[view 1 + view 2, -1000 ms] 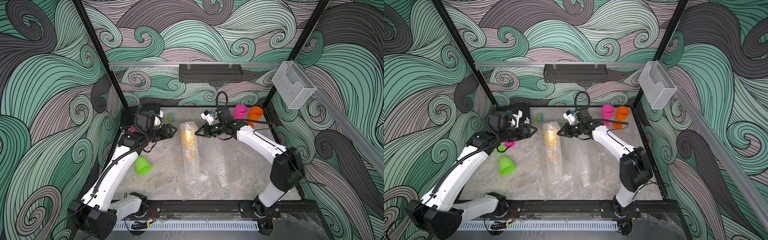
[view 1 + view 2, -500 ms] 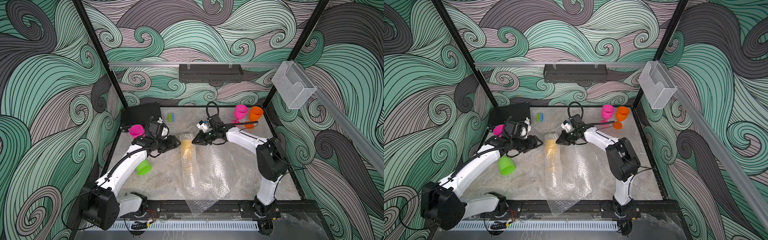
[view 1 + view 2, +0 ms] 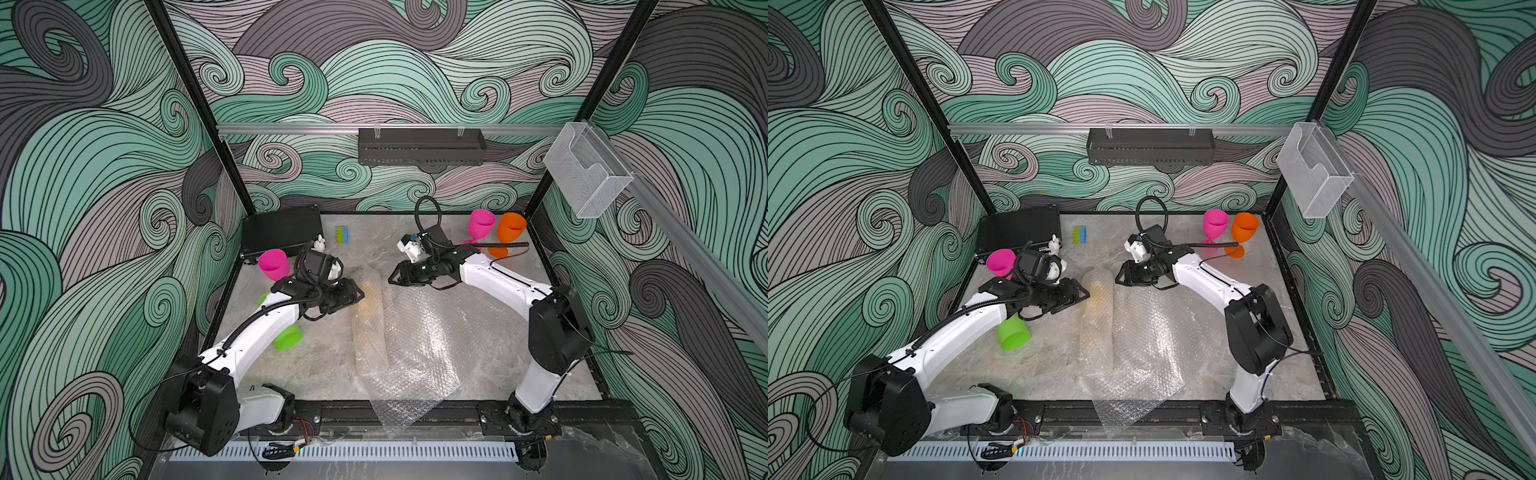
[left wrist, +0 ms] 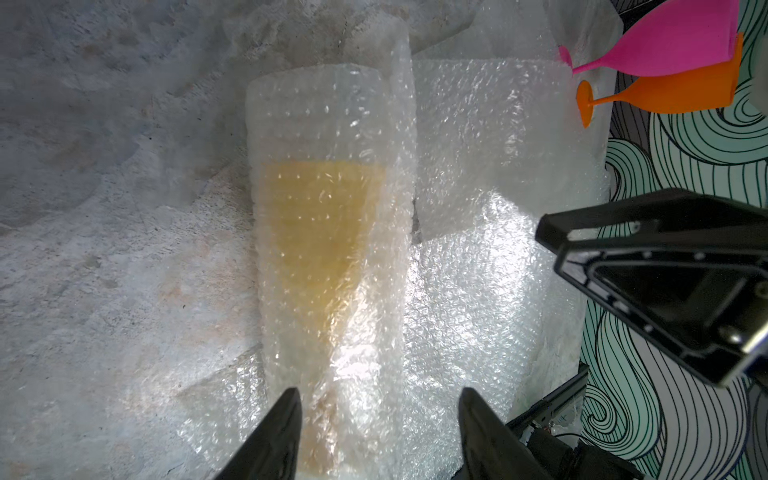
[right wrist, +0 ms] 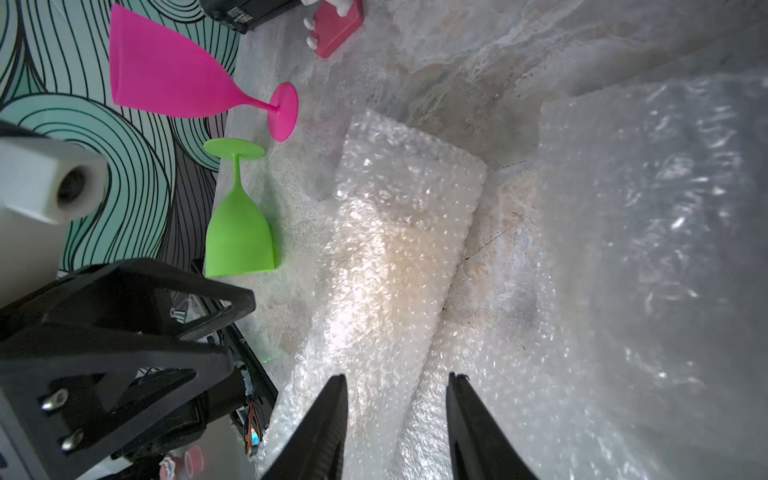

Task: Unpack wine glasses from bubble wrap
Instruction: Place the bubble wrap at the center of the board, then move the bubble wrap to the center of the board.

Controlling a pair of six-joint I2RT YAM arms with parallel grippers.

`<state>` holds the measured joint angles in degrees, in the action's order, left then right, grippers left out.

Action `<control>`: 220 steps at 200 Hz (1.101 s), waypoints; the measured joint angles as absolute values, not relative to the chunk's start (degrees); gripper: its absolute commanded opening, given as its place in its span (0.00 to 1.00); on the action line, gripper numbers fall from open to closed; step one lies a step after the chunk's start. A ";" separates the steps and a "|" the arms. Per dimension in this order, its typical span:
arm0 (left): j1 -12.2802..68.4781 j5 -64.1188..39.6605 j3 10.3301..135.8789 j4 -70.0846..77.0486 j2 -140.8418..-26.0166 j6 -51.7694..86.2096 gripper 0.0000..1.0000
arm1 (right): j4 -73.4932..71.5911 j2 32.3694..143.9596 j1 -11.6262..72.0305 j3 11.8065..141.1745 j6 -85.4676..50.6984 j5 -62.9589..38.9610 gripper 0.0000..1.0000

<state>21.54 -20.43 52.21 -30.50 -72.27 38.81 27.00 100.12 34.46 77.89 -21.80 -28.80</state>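
Freeing the last wrapped glass looks to be the step in hand. The yellow glass lies on its side inside a bubble wrap sleeve near the middle of the worktop, a little toward the rear edge. Its cup shows as a dull amber wedge through the plastic, wide end rearward. A loose sheet of the same wrap spreads from the sleeve's right side past the front edge.

The left gripper hangs above the sleeve, fingers apart with the stem end showing between them. They are clear of the plastic. The right gripper is near the sleeve's rear end on the right side, fingers also apart and holding nothing.

Four glasses are already out. A left magenta glass stands by the left edge, and a green glass lies on its side in front of it. A right magenta glass and an orange glass stand in the rear right corner.

Next, I judge, one gripper must pinch only the plastic and hold it down. The other then peels the sleeve open or draws the glass out. The wrap looks slick, so a shallow pinch may slip.
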 measured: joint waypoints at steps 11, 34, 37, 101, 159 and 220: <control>21.56 -19.97 52.23 -30.59 -72.27 38.98 0.59 | 27.00 99.13 35.66 77.12 -21.12 -28.21 0.45; 21.54 -19.49 52.27 -30.85 -72.27 39.11 0.59 | 27.27 98.72 37.93 74.06 -20.36 -26.63 0.45; 21.54 -19.46 52.25 -30.89 -72.27 39.11 0.59 | 27.38 98.80 38.15 73.60 -20.34 -26.30 0.45; 21.54 -19.57 51.48 -31.22 -72.10 39.57 0.59 | 30.37 103.04 38.04 70.57 -19.73 -16.95 0.48; 21.56 -21.21 47.27 -31.11 -71.72 41.45 0.57 | 28.12 107.09 36.75 69.71 -19.75 -11.46 0.46; 21.54 -22.81 46.98 -29.58 -71.88 42.28 0.57 | 23.49 110.34 33.39 70.54 -20.38 -9.50 0.45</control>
<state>21.54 -22.81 46.98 -29.58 -71.88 42.28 23.49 110.34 33.39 70.54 -20.38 -9.50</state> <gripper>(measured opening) 0.569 0.449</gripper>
